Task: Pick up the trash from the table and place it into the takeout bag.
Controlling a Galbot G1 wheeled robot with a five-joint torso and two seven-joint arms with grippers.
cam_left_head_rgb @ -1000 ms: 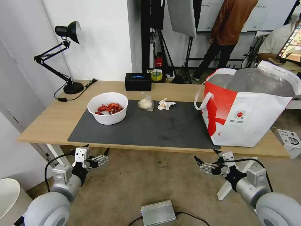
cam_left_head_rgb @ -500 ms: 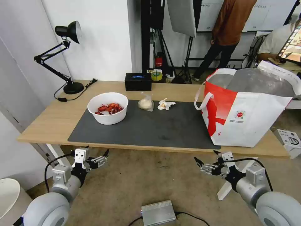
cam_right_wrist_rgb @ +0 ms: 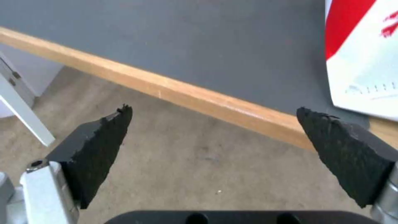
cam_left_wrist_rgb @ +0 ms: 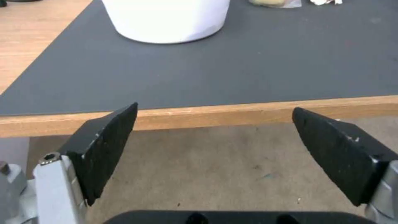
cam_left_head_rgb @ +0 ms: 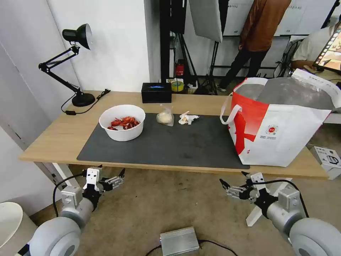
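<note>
On the desk I see the bowl of crayfish shells, small bag and tissue still outside the takeout bag; my left gripper and right gripper hang below the edge, fingers spread, empty.

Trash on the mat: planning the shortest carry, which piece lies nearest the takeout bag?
The crumpled tissue. It lies closer to the bag than the small clear bag or the bowl.

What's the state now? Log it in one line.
left gripper: open, below table edge | right gripper: open, below edge | bowl, tissue on mat | bag upright
</note>
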